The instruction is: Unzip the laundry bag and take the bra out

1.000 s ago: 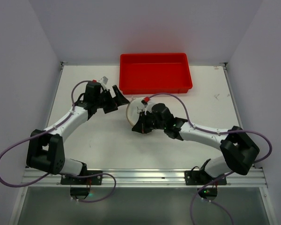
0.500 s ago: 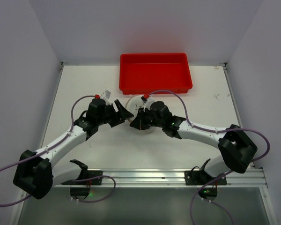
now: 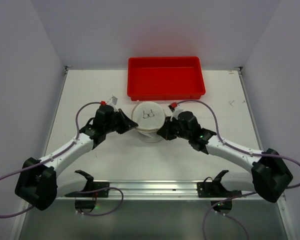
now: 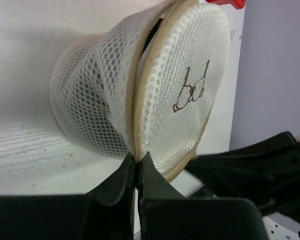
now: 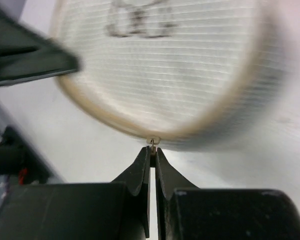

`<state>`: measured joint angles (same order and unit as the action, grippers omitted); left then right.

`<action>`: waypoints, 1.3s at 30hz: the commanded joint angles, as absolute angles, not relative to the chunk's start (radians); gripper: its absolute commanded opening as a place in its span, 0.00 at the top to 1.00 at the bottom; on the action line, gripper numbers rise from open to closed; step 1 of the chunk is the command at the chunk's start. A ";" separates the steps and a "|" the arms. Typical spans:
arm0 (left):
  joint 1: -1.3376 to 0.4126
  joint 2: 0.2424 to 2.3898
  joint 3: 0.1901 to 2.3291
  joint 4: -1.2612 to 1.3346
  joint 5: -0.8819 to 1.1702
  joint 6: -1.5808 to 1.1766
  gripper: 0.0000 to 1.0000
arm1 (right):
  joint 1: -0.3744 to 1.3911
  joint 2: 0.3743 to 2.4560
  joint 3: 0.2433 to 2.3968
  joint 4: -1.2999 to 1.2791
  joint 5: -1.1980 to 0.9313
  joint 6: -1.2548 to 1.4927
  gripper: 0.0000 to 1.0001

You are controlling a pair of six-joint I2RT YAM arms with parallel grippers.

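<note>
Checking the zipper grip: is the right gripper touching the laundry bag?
Touching. Right wrist view: the right gripper pinches the zipper pull at the laundry bag rim.

One laundry bag (image 3: 149, 123) was out there on the one worktop (image 3: 105, 160), one bra icon (image 3: 149, 114) on it. One red tray (image 3: 166, 77) at twelve o'clock. Two arms: left arm (image 3: 70, 146) at eight, right arm (image 3: 231, 151) at four.

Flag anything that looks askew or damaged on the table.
Nothing looks spilled or torn. The laundry bag looks tilted, pinched at its rim by the left gripper and at its zipper pull by the right gripper; a dark gap shows where the zipper is open.
</note>
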<state>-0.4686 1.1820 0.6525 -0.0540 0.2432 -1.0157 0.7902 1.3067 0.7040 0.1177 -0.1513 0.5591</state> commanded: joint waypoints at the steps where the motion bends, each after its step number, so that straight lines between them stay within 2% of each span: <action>1: -0.437 1.141 0.677 -0.124 0.215 -0.927 1.00 | 0.638 1.155 0.626 0.006 -0.045 0.453 1.00; 2: -0.431 1.135 0.675 -0.146 0.224 -0.914 1.00 | 0.590 1.128 0.620 -0.009 -0.026 0.445 1.00; 6: -0.371 1.147 0.705 -0.195 0.271 -0.804 1.00 | 0.572 1.049 0.635 -0.092 0.008 0.414 1.00; 11: -0.307 1.293 0.845 -0.247 0.341 -0.664 0.98 | 0.598 1.087 0.673 -0.080 -0.184 0.432 1.00; 18: -0.287 1.548 1.155 -0.213 0.449 -0.643 0.74 | 0.802 1.259 0.771 0.055 -0.225 0.563 1.00; 21: -0.285 1.571 1.193 -0.199 0.463 -0.682 0.48 | 0.859 1.345 0.821 0.138 -0.210 0.630 1.00; 22: -0.285 1.562 1.189 -0.201 0.459 -0.693 0.28 | 0.867 1.367 0.842 0.152 -0.203 0.655 1.00; 25: -0.276 1.471 1.118 -0.228 0.385 -0.729 0.05 | 0.877 1.423 0.874 0.192 -0.164 0.679 1.00; 30: -0.271 1.249 0.907 -0.250 0.290 -0.797 0.02 | 0.877 1.451 0.893 0.225 -0.132 0.689 1.00; 35: -0.351 1.095 0.714 -0.126 0.307 -0.923 0.11 | 0.880 1.463 0.891 0.252 -0.127 0.706 1.00; 39: -0.443 1.114 0.704 -0.069 0.269 -0.983 0.17 | 0.884 1.476 0.896 0.256 -0.129 0.712 1.00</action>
<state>-0.3889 1.1007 0.7116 -0.1757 0.3065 -0.8993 0.8772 1.4586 0.8494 0.1978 -0.1482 0.6945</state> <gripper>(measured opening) 0.845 0.026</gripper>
